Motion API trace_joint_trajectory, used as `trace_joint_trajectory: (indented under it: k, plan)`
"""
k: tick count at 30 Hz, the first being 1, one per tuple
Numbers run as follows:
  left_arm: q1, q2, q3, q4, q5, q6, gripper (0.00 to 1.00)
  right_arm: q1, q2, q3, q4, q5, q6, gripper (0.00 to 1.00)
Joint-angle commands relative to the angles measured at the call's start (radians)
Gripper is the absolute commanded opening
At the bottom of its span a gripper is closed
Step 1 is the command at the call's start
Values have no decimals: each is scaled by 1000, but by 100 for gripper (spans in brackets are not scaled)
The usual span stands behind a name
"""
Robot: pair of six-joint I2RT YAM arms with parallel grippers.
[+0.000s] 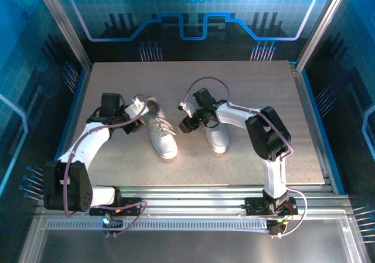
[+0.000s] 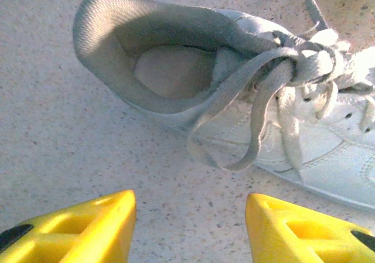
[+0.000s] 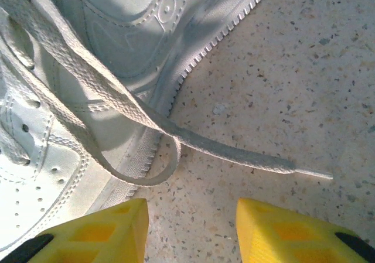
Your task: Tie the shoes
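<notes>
Shoes [image 1: 164, 137] lie side by side mid-table [image 1: 263, 87], toes toward the arm bases. The left shoe [image 2: 246, 116] seems to carry a knot [image 2: 316, 55] with loops [image 2: 234, 140] drooping over its side. The left gripper [image 2: 190, 216] hangs beside its heel, jaws spread and empty. The left shoe has a loose lace [image 3: 234, 152] flat on the table. The right gripper [image 3: 192, 222] hovers over it, jaws spread, holding nothing. Likely next is to pinch that lace just behind its stiff tip and draw it away from the shoe. The gap between the shoes is tight and the arms crowd it; bare table lies farther back and to the right. Avoid the left loops.
</notes>
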Motion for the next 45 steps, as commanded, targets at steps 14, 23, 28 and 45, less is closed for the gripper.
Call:
trace_joint_trajectory:
  k: [14, 23, 28, 45]
  plan:
    - [78, 123, -17, 141, 269, 261, 60, 94, 79, 80, -96, 5, -197, 45]
    - [81, 248, 43, 124, 292, 271, 59, 105, 119, 134, -154, 68, -247, 45]
    - [77, 277, 64, 118, 306, 286, 59, 111, 139, 159, -163, 83, -253, 40]
    - [74, 147, 40, 76, 239, 240, 0, 104, 5, 57, -3, 186, -208, 0]
